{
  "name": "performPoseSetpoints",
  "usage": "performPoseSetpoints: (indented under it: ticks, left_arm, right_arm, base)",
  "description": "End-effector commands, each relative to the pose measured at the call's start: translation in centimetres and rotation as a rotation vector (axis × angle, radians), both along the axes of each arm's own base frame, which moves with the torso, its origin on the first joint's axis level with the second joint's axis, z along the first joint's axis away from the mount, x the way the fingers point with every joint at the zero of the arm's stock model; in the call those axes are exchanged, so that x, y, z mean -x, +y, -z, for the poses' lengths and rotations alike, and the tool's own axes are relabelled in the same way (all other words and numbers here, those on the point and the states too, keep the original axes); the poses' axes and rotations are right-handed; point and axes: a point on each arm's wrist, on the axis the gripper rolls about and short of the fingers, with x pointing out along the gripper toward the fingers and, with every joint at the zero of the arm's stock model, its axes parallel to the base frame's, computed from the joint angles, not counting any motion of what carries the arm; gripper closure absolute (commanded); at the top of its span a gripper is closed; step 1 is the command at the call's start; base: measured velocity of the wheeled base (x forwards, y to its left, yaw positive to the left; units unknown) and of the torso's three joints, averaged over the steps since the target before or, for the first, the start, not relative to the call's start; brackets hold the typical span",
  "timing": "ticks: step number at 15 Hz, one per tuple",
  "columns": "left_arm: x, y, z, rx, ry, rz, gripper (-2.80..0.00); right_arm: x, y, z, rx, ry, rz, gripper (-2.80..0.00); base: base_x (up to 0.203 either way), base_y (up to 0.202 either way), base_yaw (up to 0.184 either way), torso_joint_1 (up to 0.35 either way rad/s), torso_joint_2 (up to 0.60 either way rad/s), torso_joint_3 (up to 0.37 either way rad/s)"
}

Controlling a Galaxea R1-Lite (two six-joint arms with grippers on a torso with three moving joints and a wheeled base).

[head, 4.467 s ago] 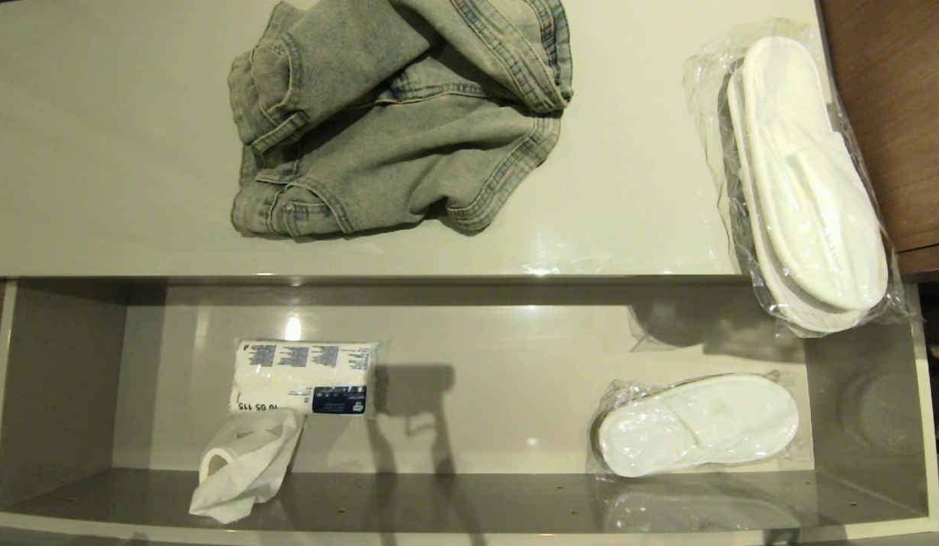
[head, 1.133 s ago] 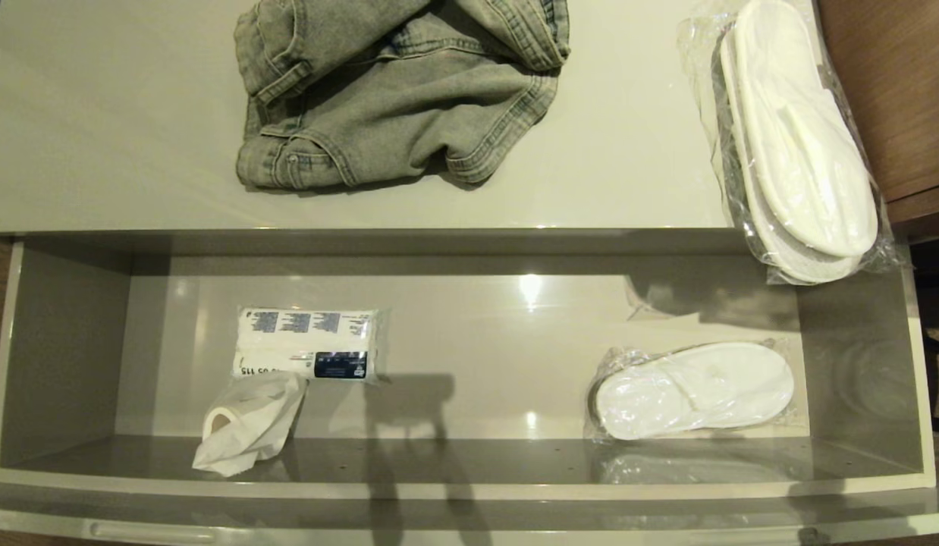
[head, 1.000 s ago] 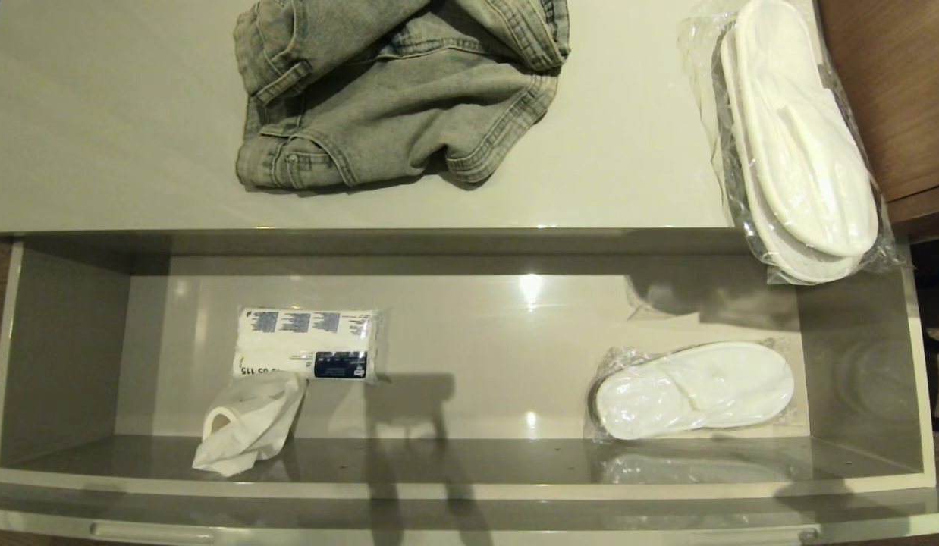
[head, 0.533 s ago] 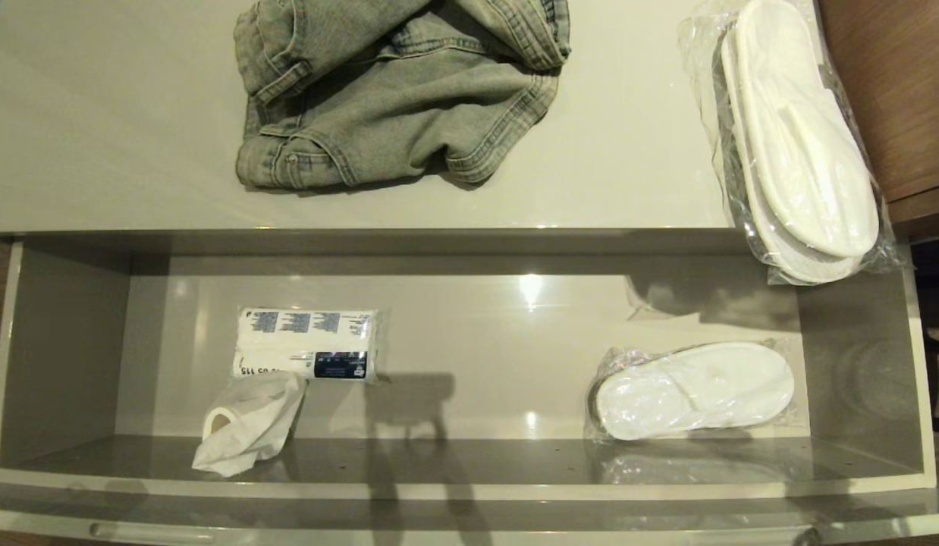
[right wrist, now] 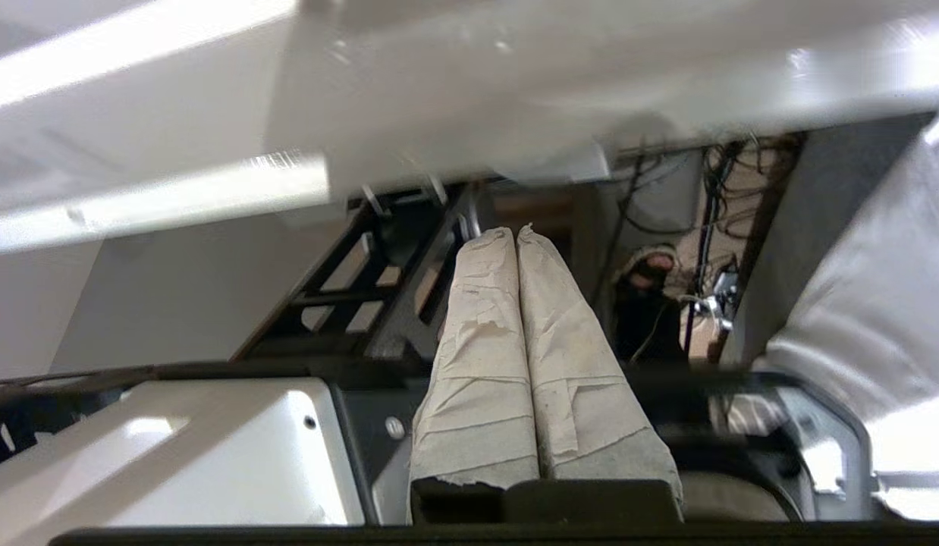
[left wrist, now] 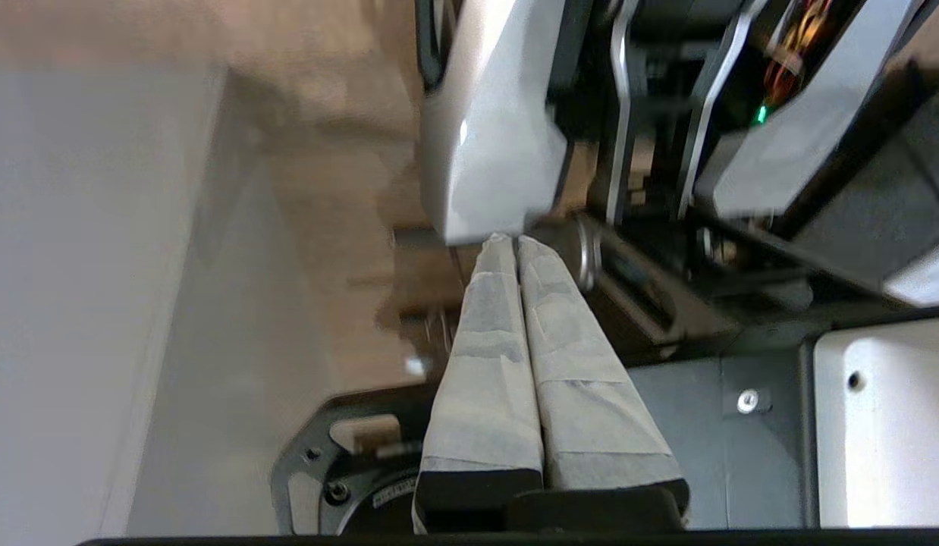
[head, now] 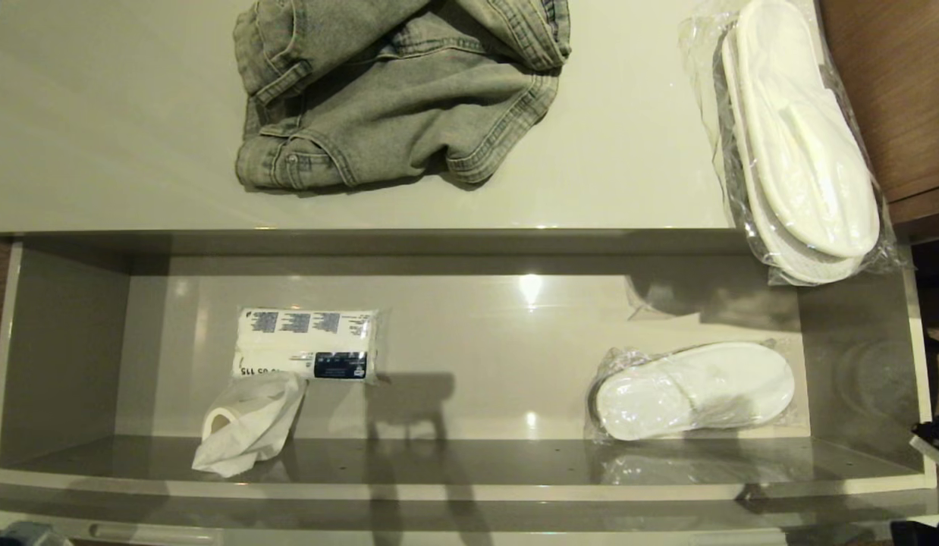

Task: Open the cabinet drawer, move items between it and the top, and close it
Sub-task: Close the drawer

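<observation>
Since half a second ago, dark robot parts have edged into the head view's lower corners, one at the right edge by the drawer's right wall and one at the bottom left; nothing on the cabinet or in the drawer has shifted. Both wrist views look at the robot's own body. The left gripper has its taped fingers pressed together, empty; the right gripper is likewise pinched closed on nothing.

One slipper pack lies at the upper right of the frame on the top, its near end jutting past the edge over the open drawer. A second slipper pack lies crosswise in the drawer's lower right. At lower left in the drawer sit a blue-printed tissue pack and, touching its near corner, a crumpled white bag. Rumpled grey jeans lie at the upper centre of the top.
</observation>
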Motion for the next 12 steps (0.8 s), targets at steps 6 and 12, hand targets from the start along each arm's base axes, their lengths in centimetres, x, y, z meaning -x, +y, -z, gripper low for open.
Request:
performPoseSetpoints:
  ticks: [6, 12]
  left_arm:
    - [-4.6, 0.3, 0.6, 0.086, -0.005, -0.104, 0.0]
    - [-7.1, 0.4, -1.0, 0.252, -0.196, -0.253, 0.0]
  right_arm:
    - [-2.1, 0.7, 2.2, -0.015, 0.064, 0.005, 0.0]
    - [-4.8, 1.6, 2.9, -0.034, -0.01, 0.079, 0.0]
  base:
    - [0.0, 0.0, 0.0, 0.0, 0.0, 0.0]
    - [0.0, 0.0, 0.0, 0.0, 0.0, 0.0]
